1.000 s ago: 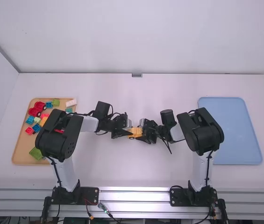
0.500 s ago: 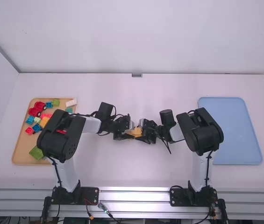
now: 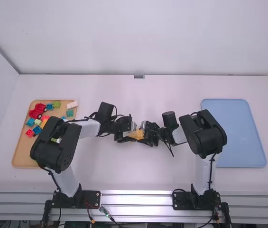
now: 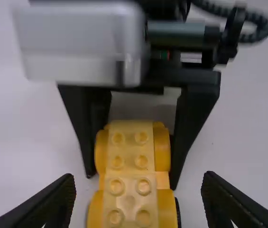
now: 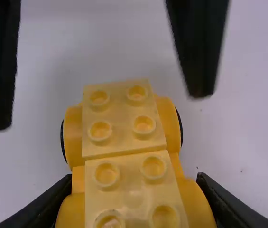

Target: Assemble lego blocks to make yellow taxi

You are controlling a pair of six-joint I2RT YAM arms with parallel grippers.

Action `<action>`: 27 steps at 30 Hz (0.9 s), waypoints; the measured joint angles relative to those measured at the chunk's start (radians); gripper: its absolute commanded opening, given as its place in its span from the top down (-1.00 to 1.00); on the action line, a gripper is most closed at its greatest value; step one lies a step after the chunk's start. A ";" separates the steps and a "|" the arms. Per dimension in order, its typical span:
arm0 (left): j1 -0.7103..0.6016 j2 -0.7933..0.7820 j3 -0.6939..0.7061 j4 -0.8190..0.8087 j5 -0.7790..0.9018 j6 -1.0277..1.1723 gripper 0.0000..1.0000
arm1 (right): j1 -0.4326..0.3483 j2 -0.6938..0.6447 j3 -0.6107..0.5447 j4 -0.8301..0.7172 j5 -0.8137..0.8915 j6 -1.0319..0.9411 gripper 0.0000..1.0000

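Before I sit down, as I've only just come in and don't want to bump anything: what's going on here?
The right gripper holds a yellow car made of lego blocks. The left gripper is open, its fingers apart on either side of the car. More blocks lie on the tan tray.

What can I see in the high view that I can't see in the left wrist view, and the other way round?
High view: a blue tray on the right, and on the left a tan tray with colourful blocks, like a red one with wheels.

Left wrist view: the round bumps on top of the yellow toy, close up.

Both: the yellow toy, the white table, and the left tool and right tool at the toy's two ends.
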 measured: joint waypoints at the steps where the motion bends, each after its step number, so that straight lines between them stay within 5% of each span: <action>1: 0.000 -0.014 0.000 -0.002 0.000 -0.002 -0.19 | 0.000 0.000 0.000 0.000 0.000 0.000 -0.23; 4: 0.000 -0.044 0.000 -0.003 0.000 -0.003 0.78 | 0.000 0.000 0.000 0.000 0.000 -0.001 -0.23; 5: 0.000 -0.046 0.000 -0.006 0.000 -0.003 0.95 | 0.000 0.000 0.000 0.000 0.000 -0.001 -0.23; 27: 0.000 0.036 0.000 0.004 -0.051 -0.078 0.95 | 0.000 0.000 0.000 0.002 0.000 -0.001 -0.25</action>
